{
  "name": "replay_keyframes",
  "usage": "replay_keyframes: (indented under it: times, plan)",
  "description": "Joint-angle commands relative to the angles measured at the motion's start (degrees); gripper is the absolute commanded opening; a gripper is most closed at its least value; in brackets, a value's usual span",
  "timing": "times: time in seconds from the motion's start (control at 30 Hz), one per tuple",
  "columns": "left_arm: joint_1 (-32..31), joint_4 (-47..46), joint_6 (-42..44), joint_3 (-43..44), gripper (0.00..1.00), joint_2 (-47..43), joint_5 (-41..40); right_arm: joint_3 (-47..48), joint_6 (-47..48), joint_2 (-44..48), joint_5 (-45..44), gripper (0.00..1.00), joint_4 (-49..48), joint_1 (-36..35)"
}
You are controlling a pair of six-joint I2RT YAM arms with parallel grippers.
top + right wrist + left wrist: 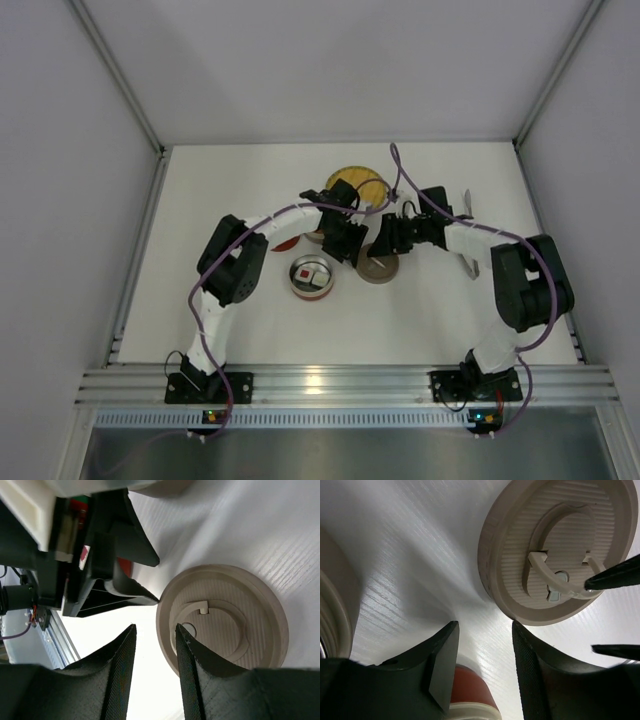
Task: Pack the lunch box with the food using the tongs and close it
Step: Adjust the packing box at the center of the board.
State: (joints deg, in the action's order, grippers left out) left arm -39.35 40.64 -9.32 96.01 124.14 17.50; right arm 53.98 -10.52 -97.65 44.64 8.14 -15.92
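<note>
The round metal lunch box (296, 290) sits left of centre with the food (305, 274) inside: a red-topped cube and a white cube. Its beige round lid (378, 270) lies right side up just to the right, also seen in the left wrist view (520, 540) and the right wrist view (260, 625). My left gripper (345, 243) (485, 625) is open over bare table beside the lid. My right gripper (385, 245) (154, 627) is slightly open, loosely straddling the lid's rim. The silver tongs (467, 203) lie at the right, partly under the right arm.
A yellow woven plate (360, 183) lies behind both grippers. A red round piece with a cream rim (285, 243) (467, 692) sits under the left arm. The two grippers are close together over the lid. White walls enclose the table.
</note>
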Motion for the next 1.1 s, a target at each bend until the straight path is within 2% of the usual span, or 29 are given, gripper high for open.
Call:
replay_keyframes:
  times: [0.0,0.17,0.27,0.3,0.53,0.6,0.67,0.73,0.83,0.87,0.9,0.93,1.07]
  plan:
    - [0.50,-3.72,-0.35,-2.75,0.52,-3.63,0.34,1.13,1.47,4.13,0.97,0.38,-0.67,-0.69]
    - [1.21,-5.57,-0.35,-4.51,0.55,-7.15,1.92,2.01,2.79,4.92,0.18,0.38,1.44,-0.51]
    - [1.65,-8.38,-0.35,-7.06,0.60,-10.31,3.15,2.36,3.67,5.18,0.79,0.39,2.92,-0.07]
    - [1.65,-9.00,-0.08,-7.76,0.69,-11.28,3.33,2.97,4.36,5.18,1.58,0.40,3.72,0.27]
    - [1.74,-16.55,4.57,-15.32,0.72,-22.07,7.37,6.67,13.32,6.85,3.79,0.51,14.44,2.65]
    - [1.74,-17.53,8.25,-17.08,0.72,-24.02,8.51,7.28,14.65,8.43,3.61,0.54,17.24,4.14]
    - [1.74,-16.48,15.78,-17.95,0.72,-26.57,10.36,7.72,16.93,9.92,3.61,0.57,19.27,5.46]
    - [1.74,-16.38,20.90,-20.67,0.72,-29.46,11.24,8.51,19.21,10.98,4.22,0.63,22.61,7.48]
    - [1.65,-13.14,34.16,-21.39,0.74,-31.41,14.57,9.13,21.24,12.91,6.15,0.74,26.21,10.90]
    - [1.65,-10.96,44.11,-20.87,0.74,-31.24,15.71,9.30,21.77,13.96,6.59,0.77,27.09,12.83]
    - [1.65,-5.02,49.87,-18.77,0.73,-30.45,16.51,9.74,22.82,14.41,7.38,0.78,28.06,14.06]
    - [1.65,-3.39,57.58,-17.71,0.73,-29.84,16.69,10.01,23.70,15.37,8.08,0.79,30.33,15.21]
    - [1.65,4.52,69.77,-10.15,0.72,-25.53,20.80,10.89,28.88,17.66,13.09,0.84,38.16,24.95]
